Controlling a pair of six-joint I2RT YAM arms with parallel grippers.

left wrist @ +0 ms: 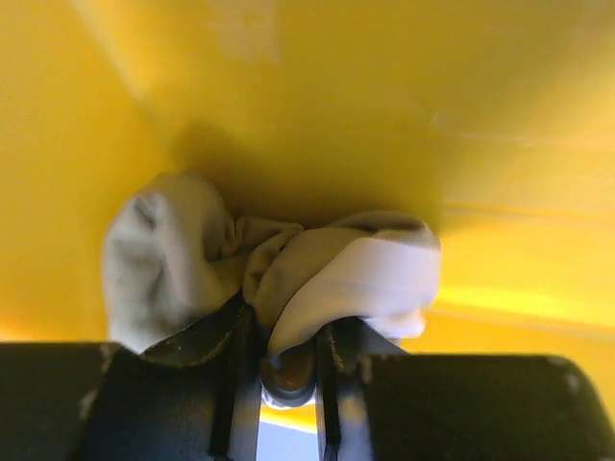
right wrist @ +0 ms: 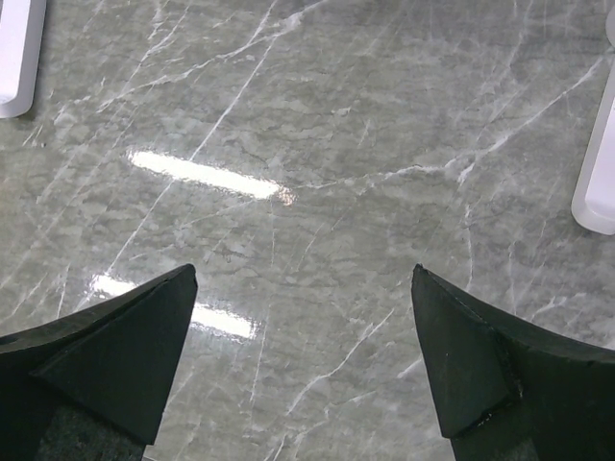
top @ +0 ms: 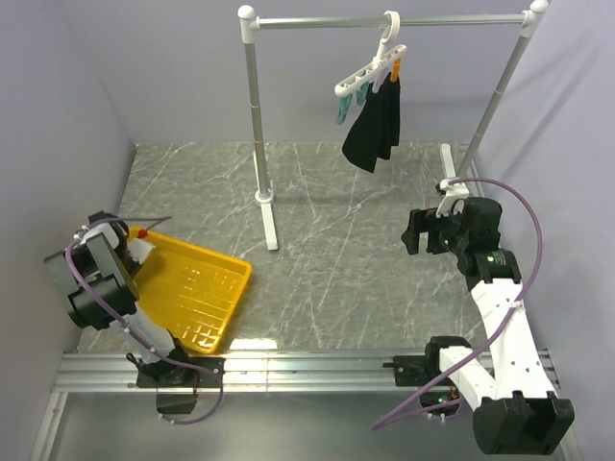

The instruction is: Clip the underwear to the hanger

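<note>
Left gripper (left wrist: pixel 288 338), down in the yellow tray (top: pixel 207 288), jaws narrowed onto a bunched fold of the underwear (left wrist: pixel 322 274) lying there; right gripper (right wrist: pixel 303 280), jaws wide above the marble table (top: pixel 336 240); hanger (top: pixel 370 70) on the silver rail (top: pixel 317 21), black garment (top: pixel 373 125) clipped beneath.

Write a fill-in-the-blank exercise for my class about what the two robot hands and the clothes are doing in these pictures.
1. The left hand pinches the underwear inside a ____ tray.
2. The right hand hovers above the marble table with its jaws ____.
3. A ____ garment hangs from the hanger on the rail.

Missing words: yellow; open; black.
</note>
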